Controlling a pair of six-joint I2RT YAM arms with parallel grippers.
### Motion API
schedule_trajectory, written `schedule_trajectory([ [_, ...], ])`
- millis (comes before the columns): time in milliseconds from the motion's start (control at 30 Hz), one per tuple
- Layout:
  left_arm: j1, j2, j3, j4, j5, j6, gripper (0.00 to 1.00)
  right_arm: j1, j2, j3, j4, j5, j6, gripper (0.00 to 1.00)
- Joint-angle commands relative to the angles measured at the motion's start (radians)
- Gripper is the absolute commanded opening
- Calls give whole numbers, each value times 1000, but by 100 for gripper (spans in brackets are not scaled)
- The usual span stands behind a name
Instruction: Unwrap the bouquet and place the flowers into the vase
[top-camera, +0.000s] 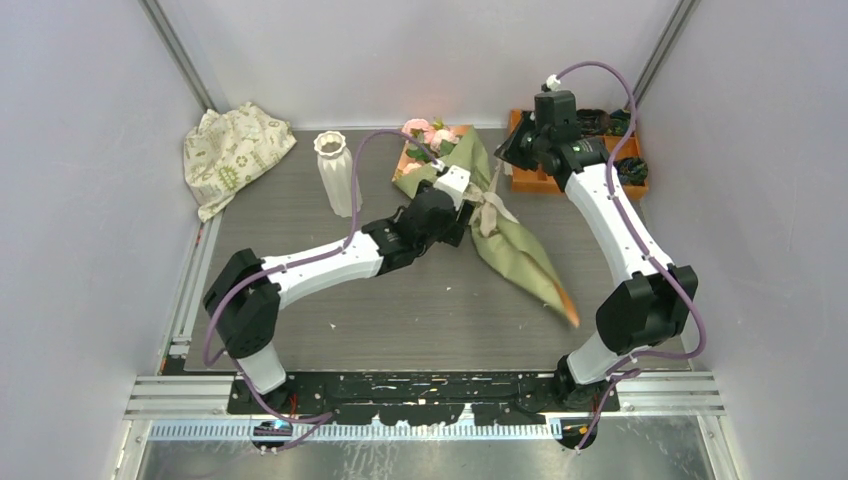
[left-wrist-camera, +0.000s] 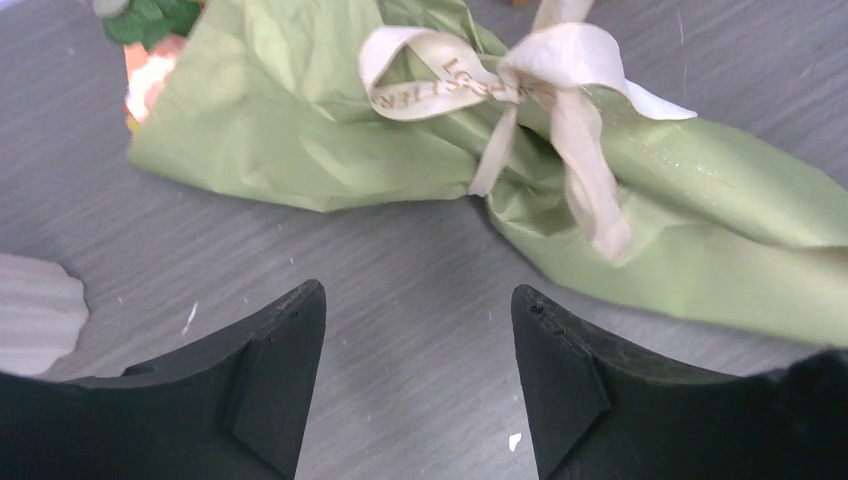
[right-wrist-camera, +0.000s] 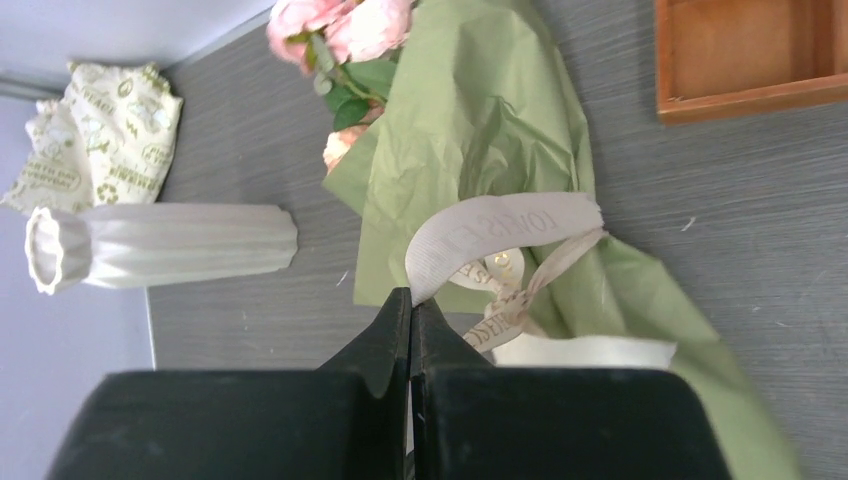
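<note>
Left gripper (left-wrist-camera: 418, 375): fingers spread wide, empty, well above table beside the bow.
Ribbon (left-wrist-camera: 520, 90): bow tied; step in hand is untying.
Bouquet (top-camera: 500, 230): lying mid-table, wrapped.
Vase (top-camera: 337, 172): upright, left of bouquet.
Right gripper (right-wrist-camera: 411, 310): fingers pressed together, holding a ribbon tail; its wrist view and the top view show this.
</note>
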Motion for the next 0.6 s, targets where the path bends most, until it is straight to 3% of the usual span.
schedule_trajectory([
  [0, 1, -130, -148, 243, 32, -6, 69, 46, -53, 77, 15, -66, -16, 1],
  [133, 1, -177, -227, 327, 65, 7, 73, 66, -16, 100, -2, -94, -13, 1],
  [333, 1, -223, -255, 330, 138, -18, 83, 82, 39, 90, -1, -116, -9, 1],
  [567, 2, -226, -242, 363, 226, -190, 85, 111, 47, 97, 0, -112, -22, 1],
])
